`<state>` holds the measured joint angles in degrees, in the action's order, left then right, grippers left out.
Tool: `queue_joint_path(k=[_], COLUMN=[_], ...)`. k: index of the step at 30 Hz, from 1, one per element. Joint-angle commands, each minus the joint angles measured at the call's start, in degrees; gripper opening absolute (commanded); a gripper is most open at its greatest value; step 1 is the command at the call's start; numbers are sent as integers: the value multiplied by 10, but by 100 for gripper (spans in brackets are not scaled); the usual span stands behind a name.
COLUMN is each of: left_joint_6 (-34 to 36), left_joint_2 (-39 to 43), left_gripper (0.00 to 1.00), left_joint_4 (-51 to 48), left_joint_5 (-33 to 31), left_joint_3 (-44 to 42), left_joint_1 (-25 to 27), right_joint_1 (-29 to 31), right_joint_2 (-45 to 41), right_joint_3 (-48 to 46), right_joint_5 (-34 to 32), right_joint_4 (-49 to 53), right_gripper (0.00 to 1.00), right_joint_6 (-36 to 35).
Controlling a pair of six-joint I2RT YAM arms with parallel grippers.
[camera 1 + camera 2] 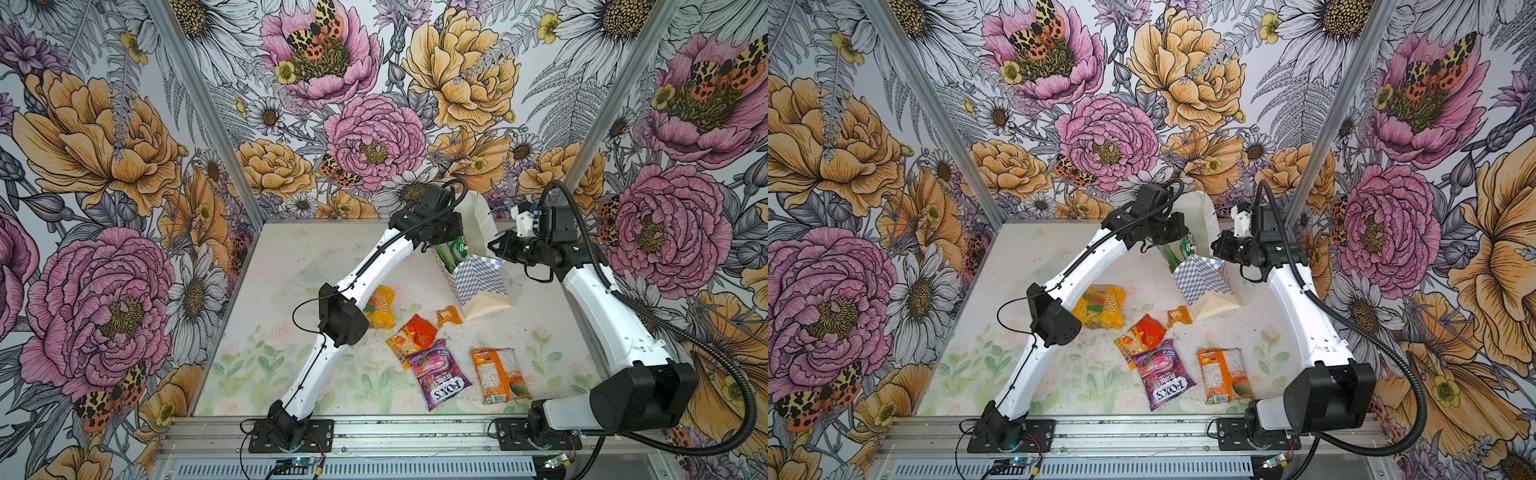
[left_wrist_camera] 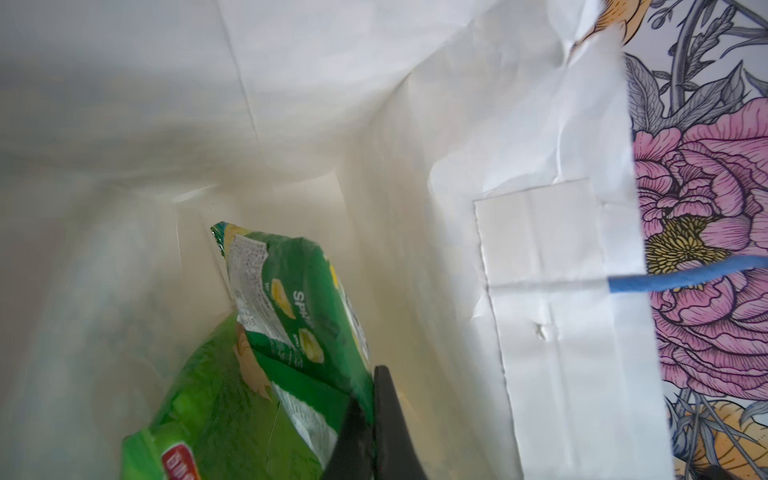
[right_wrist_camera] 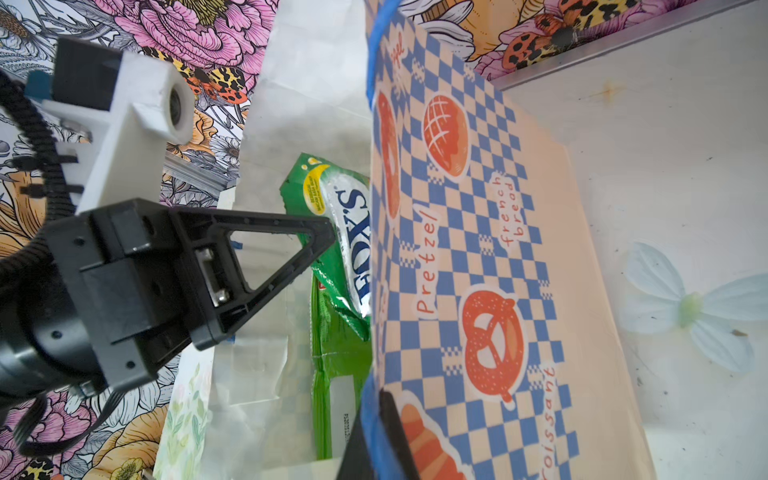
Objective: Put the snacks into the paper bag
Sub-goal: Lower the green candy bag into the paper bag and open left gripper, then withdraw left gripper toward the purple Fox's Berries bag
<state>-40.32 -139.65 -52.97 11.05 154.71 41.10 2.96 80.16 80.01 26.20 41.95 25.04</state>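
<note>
Closed tight, the left claw (image 3: pixel 327 235) sits inside the paper bag (image 1: pixel 482 282) against a green packet (image 3: pixel 347 249); the right claw (image 3: pixel 374 440) pinches the bag's rim.

Paper bag (image 3: pixel 478 257) reads "Pretzel", "french bread". Green packet (image 3: pixel 357 232) inside it reads "FOX'S"; purple packet (image 1: pixel 438 376) near it reads "FOX'S BERRIES".

1. The left arm (image 1: pixel 365 266) stretches forward and across toward the middle, its wrist bent downward.
2. The left end effector (image 3: pixel 329 236) points down, jaws closed on a green packet (image 2: pixel 299 299).
3. The right arm (image 1: pixel 602 299) rises forward, wrist turned inward.
4. The right end effector (image 3: pixel 376 419) is clamped on the paper bag (image 3: pixel 478 249) rim.
</note>
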Motion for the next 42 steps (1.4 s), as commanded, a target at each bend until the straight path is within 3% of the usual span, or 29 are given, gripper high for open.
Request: queue_joint_path(k=[1, 15, 34, 38, 42], left_joint_6=[7, -1, -30, -22, -12], left_joint_2=[9, 24, 31, 42, 64], left_gripper=[0, 0, 2, 11, 38], left_joint_4=[27, 9, -54, -61, -61], left_joint_5=[-10, -37, -131, -140, -135], left_joint_3=[-1, -21, -50, -53, -62], left_joint_1=[-1, -6, -1, -1, -2], right_joint_1=[-1, 23, 46, 46, 44], right_joint_2=[-15, -28, -46, -49, -51], right_joint_3=[-8, -12, -9, -13, -15], right_joint_5=[-2, -18, -61, -72, -77], right_joint_4=[-23, -23, -22, -22, -22], right_gripper=[0, 0, 0, 0, 0], right_joint_6=[-1, 3, 8, 5, 3])
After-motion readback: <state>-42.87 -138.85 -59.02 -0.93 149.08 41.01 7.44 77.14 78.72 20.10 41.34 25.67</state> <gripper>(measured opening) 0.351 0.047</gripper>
